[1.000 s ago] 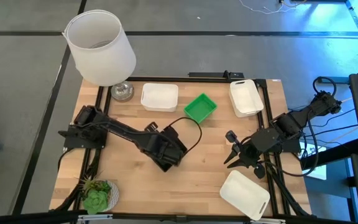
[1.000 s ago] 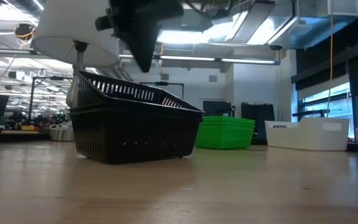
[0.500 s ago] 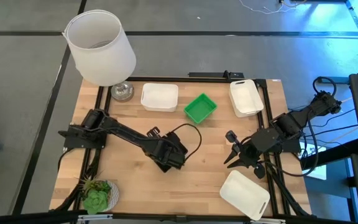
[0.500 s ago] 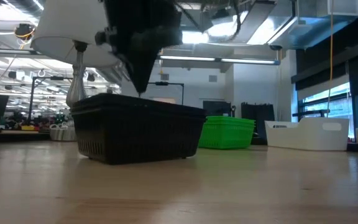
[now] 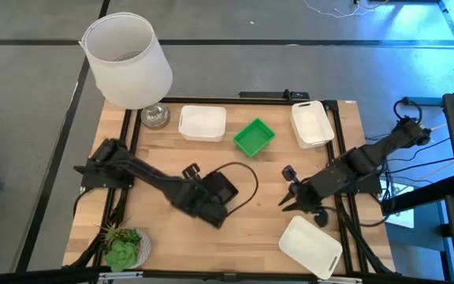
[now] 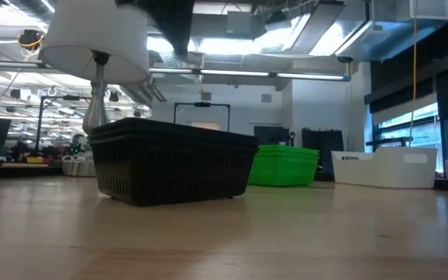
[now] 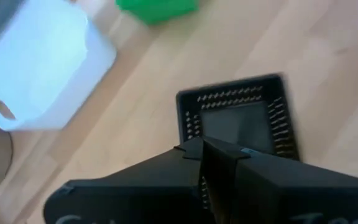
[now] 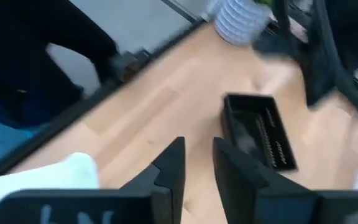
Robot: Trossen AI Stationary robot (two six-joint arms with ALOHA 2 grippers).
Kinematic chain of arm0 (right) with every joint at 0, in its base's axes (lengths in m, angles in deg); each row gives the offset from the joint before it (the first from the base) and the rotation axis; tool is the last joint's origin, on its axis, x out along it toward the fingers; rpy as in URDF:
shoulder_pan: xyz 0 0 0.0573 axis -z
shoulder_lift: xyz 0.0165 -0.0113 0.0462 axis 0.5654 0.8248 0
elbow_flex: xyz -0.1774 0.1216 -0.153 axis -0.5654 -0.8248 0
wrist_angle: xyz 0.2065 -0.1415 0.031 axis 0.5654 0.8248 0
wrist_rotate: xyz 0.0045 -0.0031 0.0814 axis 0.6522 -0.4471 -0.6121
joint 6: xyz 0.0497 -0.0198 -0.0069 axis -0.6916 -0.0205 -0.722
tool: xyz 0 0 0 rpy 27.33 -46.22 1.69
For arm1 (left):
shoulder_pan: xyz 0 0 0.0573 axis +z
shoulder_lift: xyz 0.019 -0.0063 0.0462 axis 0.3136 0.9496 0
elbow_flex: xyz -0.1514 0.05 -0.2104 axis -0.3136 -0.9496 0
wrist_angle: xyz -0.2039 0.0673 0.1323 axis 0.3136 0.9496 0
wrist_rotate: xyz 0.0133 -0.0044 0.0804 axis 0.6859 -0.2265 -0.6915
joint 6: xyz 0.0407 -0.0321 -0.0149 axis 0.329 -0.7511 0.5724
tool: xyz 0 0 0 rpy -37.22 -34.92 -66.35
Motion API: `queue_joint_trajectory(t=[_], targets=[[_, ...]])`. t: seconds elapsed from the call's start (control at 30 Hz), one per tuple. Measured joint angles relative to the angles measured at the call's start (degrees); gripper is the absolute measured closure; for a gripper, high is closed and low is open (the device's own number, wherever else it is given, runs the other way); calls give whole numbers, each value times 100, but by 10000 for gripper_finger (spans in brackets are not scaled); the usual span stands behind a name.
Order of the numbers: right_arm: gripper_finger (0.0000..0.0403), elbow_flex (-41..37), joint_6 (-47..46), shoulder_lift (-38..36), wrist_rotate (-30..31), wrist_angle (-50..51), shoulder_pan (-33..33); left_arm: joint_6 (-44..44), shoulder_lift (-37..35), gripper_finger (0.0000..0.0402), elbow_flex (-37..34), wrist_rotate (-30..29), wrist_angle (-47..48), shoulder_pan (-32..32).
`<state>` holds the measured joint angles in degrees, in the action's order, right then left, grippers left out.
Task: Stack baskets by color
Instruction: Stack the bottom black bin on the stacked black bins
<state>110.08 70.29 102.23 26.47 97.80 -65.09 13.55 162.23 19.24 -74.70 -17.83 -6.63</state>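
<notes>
The black basket (image 6: 169,159) has dropped flush into the black stack mid-desk (image 5: 266,229), and the left pincer (image 7: 219,180) lifts off, closed and empty. Black looks finished. The right pincer (image 8: 197,165) hovers nearby, half-open, holding nothing; the white baskets (image 5: 202,122) remain scattered.

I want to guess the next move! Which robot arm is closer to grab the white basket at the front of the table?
Probably the right. The right gripper hangs open just beside that white basket, while the left gripper is shut over the black baskets, farther away.
</notes>
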Motion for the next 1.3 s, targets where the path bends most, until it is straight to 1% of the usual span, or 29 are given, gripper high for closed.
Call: queue_joint_trajectory(t=[0.1, 0.17, 0.27, 0.37, 0.47, 0.67, 0.77, 0.9, 1.0, 1.2, 1.23, 1.3], targets=[[321, -2, -115, 303, 608, -86, 2, 85, -71, 401, 290, -39, 55, -336], [321, -2, -243, 545, 821, -180, 7, 85, -81, 402, 484, -54, 108, -537], [321, -4, -673, 938, 846, -540, 78, 85, -79, 402, 785, -106, 194, -818], [321, -4, -1586, 1356, 846, -875, 274, 80, -86, 402, 1008, -186, 193, -1054], [321, -4, -2249, 1781, 870, -869, 503, 83, -80, 402, 1226, -332, 199, -1288], [321, -4, -2760, 2569, 854, -879, 920, 129, -81, 402, 1570, -698, 202, -1730], [321, -4, -3144, 2865, 888, -903, 1100, 131, -81, 402, 1666, -741, 219, -1915], [321, -4, -3332, 3230, 1400, -907, 1270, 129, -81, 401, 1698, -867, 238, -2103], [321, -4, -3489, 3451, 1602, -959, 1402, 127, -81, 402, 1698, -871, 237, -2202], [321, -6, -3554, 3855, 1586, -1278, 1598, 129, -81, 402, 1698, -874, 238, -2267], [321, -7, -3476, 3922, 1529, -1384, 1616, 129, -81, 402, 1698, -871, 241, -2267], [321, -9, -3289, 4031, 1222, -1704, 1635, 128, -80, 402, 1698, -871, 243, -2267]])
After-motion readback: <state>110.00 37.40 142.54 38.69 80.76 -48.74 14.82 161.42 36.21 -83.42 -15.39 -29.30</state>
